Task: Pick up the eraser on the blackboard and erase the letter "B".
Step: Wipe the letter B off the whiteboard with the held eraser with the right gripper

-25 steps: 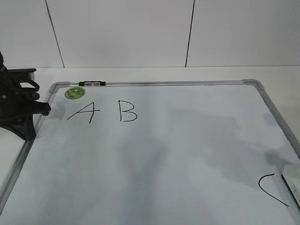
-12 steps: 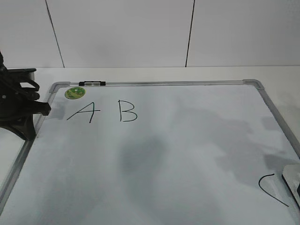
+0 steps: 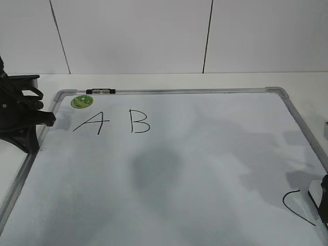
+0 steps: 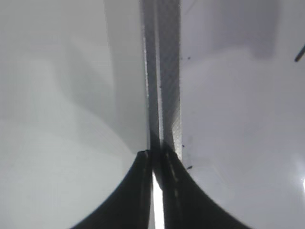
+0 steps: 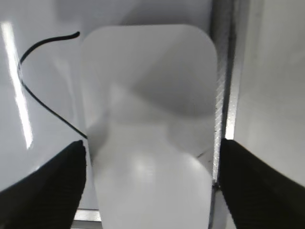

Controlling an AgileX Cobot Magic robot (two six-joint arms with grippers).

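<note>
In your exterior view, the B point(image 3: 139, 121) sits intact near the board's point(image 3: 205, 169) far-left corner. Left wrist: claw point(image 4: 153, 157) pressed together over the frame. Right wrist: claw point(image 5: 150, 157) spread, straddling the eraser point(image 5: 150, 124) beside the C point(image 5: 43, 90).

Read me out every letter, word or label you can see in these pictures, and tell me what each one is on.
"A": black marker, on the blackboard, upper left.
"B": black marker, right of the A.
"C": black marker, near the right frame, beside the eraser; cut off at the picture edge.
Round green sticker in the board's top-left corner: print too small to read.
</note>
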